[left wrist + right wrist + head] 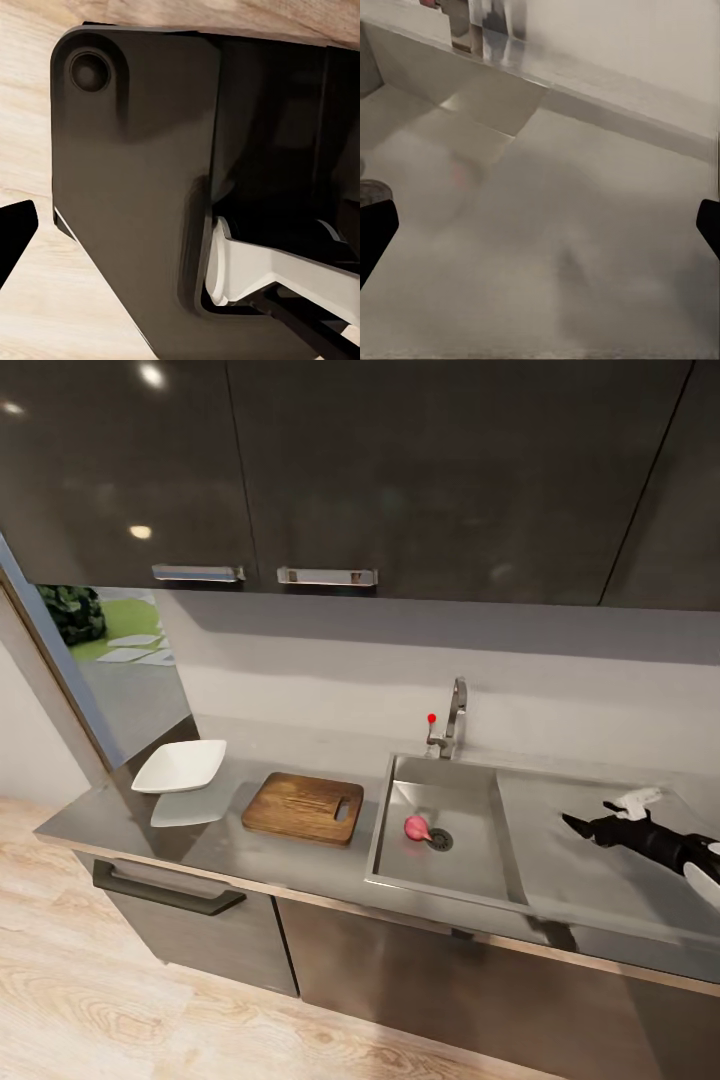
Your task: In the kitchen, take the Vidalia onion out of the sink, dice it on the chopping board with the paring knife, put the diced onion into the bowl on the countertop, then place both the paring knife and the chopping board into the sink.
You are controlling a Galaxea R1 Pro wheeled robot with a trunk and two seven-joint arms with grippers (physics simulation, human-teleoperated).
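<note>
Starting at the left end of the surface point(300, 860): I've got the white bowl point(180, 765) sitting near the far corner, nothing in it. Just to its right lies the chopping board point(303, 807), flat, slot hole toward the sink. I can't pick out the paring knife anywhere yet.

Moving right, the sink point(480, 870). There's my onion point(416, 827), pinkish and round, resting on the basin floor just beside the dark drain point(440, 840), below the tap point(452, 720) with its red knob.

Further right, over the steel drainboard point(590, 860), my right gripper point(592, 818) points left toward the basin, jaws spread wide; the right wrist view shows both dark fingertips point(375, 232) well apart with bare steel between them. My left arm hangs low; its wrist view shows robot body and wood floor point(30, 120), and I cannot tell how those jaws stand.

I reckon the onion is light, firm and smooth-skinned, so likely to roll or squirt out of a shallow pinch. I'd come down from above and close across its widest part, keeping clear of the drain and the basin wall.
</note>
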